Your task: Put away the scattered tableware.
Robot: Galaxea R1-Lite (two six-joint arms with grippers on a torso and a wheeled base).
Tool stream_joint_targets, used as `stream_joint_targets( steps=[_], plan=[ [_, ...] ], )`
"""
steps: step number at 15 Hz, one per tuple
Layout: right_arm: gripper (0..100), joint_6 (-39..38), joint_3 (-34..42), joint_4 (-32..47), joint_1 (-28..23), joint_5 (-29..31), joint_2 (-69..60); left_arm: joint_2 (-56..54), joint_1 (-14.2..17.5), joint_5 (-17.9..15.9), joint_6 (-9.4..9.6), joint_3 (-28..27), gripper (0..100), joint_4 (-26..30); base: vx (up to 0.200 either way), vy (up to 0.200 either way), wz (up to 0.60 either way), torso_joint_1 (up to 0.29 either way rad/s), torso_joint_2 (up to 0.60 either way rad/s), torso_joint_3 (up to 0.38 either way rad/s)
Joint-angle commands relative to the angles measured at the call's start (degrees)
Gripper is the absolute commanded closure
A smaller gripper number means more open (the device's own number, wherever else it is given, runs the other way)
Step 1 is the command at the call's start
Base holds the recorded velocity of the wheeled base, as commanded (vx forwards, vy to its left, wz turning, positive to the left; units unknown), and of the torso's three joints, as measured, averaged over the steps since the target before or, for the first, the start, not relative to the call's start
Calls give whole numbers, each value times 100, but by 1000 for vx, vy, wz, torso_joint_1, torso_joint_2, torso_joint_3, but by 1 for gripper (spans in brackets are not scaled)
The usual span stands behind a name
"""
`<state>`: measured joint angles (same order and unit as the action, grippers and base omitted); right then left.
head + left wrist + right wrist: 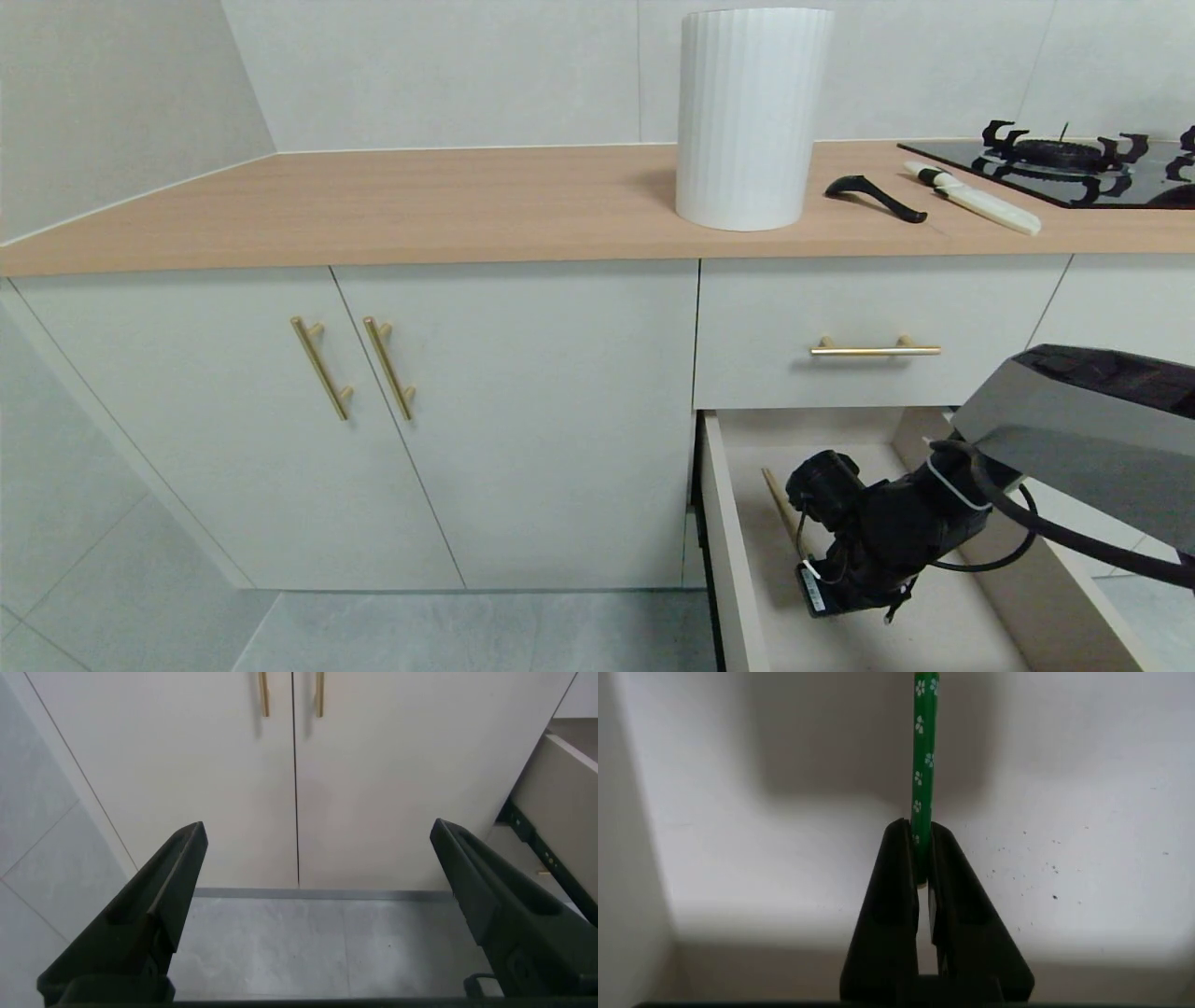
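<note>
Now, left gripper (318,835): spread wide, empty, facing cabinet doors (374,784). Right gripper (920,840): clenched on green chopstick (921,747), jutting past fingertips above drawer floor (1064,793). Likely trouble: pivoting or slipping in so narrow a pinch; bouncing askew if released high.

The right arm (1074,411) has a grey shell, black wrist, black cables (1120,557) and tapered black jaws.

The light-brown wood-grain worktop (420,201) and tall white ribbed cylinder (752,117) look matt; the black glass hob (1055,177) gleams; the green flower-printed chopstick (921,747) looks smooth.
</note>
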<state>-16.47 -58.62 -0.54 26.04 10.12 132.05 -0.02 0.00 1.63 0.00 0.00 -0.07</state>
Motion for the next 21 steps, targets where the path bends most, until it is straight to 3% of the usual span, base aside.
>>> stream_joint_targets(
  steps=[1, 6, 7, 15, 21],
  plan=[
    [100, -5, -9, 1, -2, 8, 137, 2, 0, 4, 0, 0, 0, -1, 0, 0, 0, 0, 0, 0],
    [100, -5, -9, -87, -11, 17, 137, 2, 0, 4, 0, 0, 0, -1, 0, 0, 0, 0, 0, 0],
    [0, -5, -17, -87, -11, 17, 137, 2, 0, 4, 0, 0, 0, -1, 0, 0, 0, 0, 0, 0],
    [0, -5, 9, -61, -11, 17, 5, 2, 0, 4, 0, 0, 0, -1, 0, 0, 0, 0, 0, 0],
    [0, 12, 290, 27, -108, -10, -1507, 2, 0, 4, 0, 0, 0, -1, 0, 0, 0, 0, 0, 0]
  ],
)
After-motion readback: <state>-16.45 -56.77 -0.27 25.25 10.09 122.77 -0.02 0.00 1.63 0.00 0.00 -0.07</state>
